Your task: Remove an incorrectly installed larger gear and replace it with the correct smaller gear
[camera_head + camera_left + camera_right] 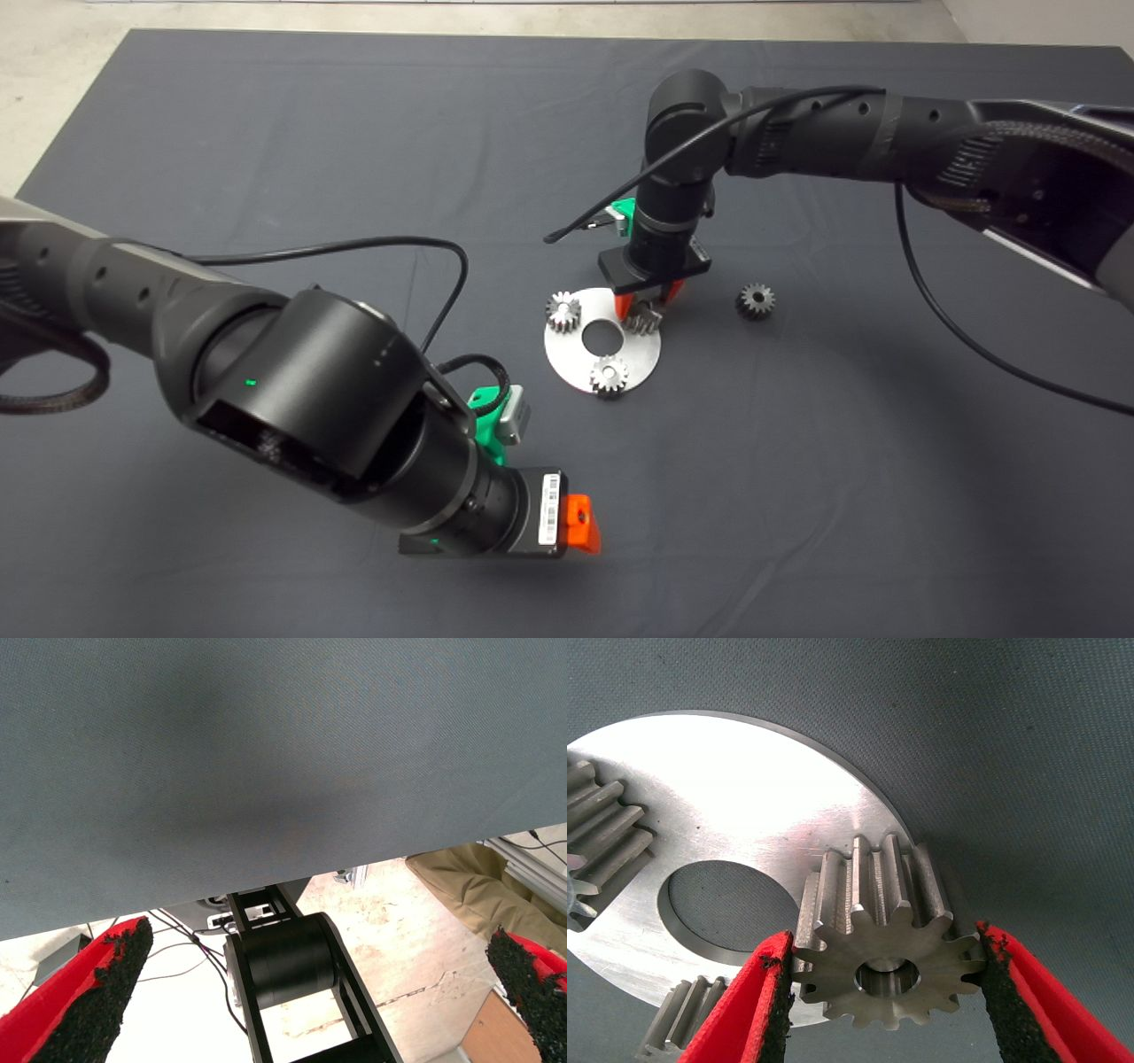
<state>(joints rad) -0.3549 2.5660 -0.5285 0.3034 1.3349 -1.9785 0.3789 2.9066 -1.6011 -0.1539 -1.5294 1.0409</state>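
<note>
- A round silver plate (580, 356) with a centre hole lies on the dark mat (266, 133) covering the surface.
- Two small bright gears (563, 311) (609, 375) stand on the plate's rim, well apart.
- Pale floor (53, 80) borders the mat.
</note>
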